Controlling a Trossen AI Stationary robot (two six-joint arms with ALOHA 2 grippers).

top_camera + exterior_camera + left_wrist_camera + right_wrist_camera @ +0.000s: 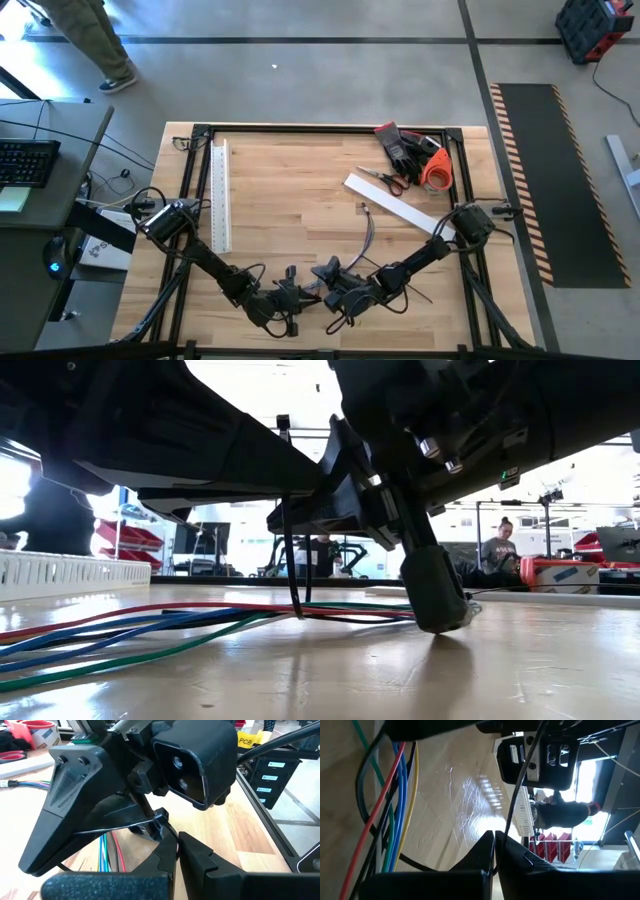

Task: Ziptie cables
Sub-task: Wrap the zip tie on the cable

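Pincers, left (pixel 300 296) and right (pixel 335 292), both clamp a ziptie (pixel 291 560) over the cables (pixel 150 628).

scissors (pixel 384 179), orange tape roll (pixel 436 172), gloves (pixel 400 146)

**Matt plastic over glossy wood**

The desk (pixel 290 190) is pale butcher-block wood, smooth and varnished enough to throw reflections, framed in black metal rails. The cables (pixel 150 628) wear smooth, slightly shiny plastic insulation in blue, red and green. A thin ziptie (pixel 517 785) looks like stiff dark plastic. Both grippers' fingers (pixel 200 865) are matt black moulded plastic. At one o'clock, the scissors (pixel 385 179) show bright metal blades.
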